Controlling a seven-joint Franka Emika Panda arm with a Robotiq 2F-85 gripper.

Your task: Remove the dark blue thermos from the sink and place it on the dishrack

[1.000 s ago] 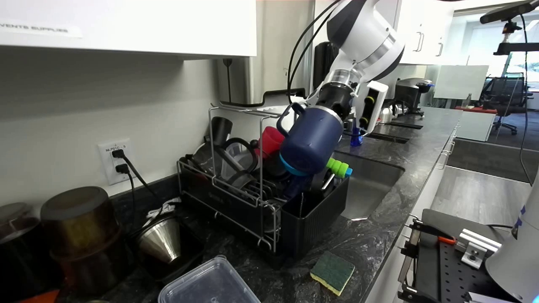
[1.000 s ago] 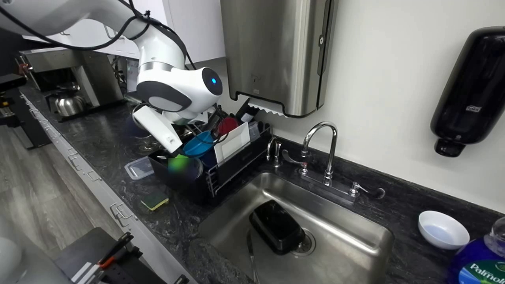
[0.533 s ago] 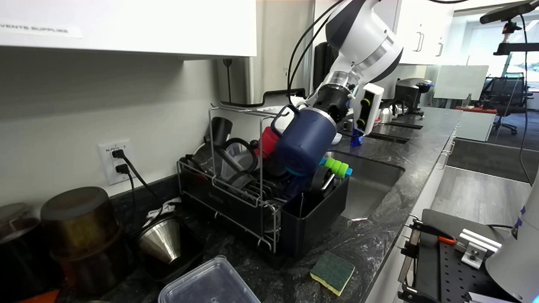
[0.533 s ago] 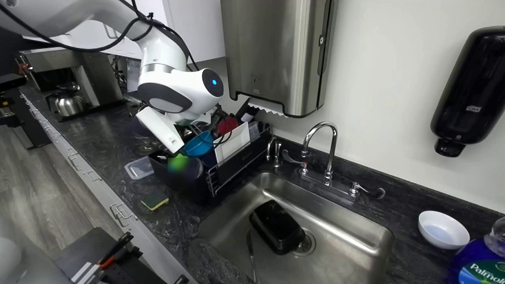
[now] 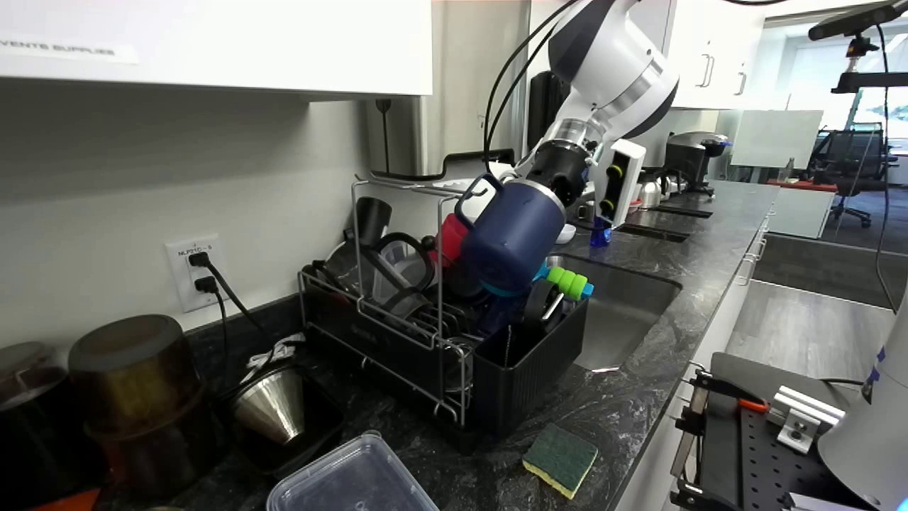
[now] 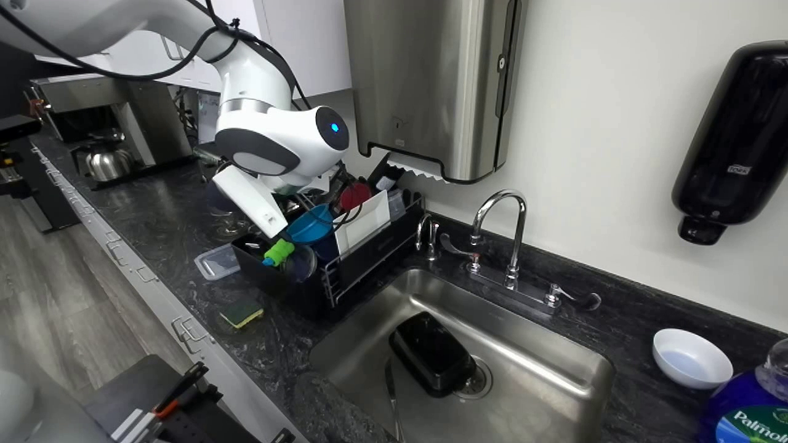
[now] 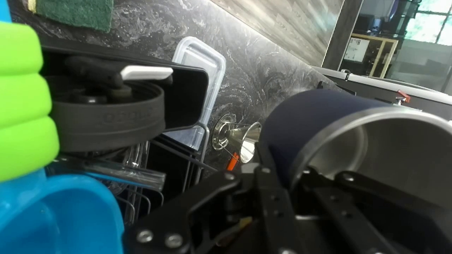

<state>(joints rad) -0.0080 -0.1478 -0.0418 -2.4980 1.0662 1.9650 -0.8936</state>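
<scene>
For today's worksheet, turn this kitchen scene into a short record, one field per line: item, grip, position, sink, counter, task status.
Item: dark blue thermos, handled, mouth uncovered
Grip: pincer clamped on the thermos wall at its mouth
Position: tilted, base lower than mouth, raised near the dishrack; whether directly above is unclear
Sink: black container and a slender utensil
Counter: green-and-yellow sponge, white bowl
Task status: thermos out of the sink, not yet released onto the dishrack
</scene>
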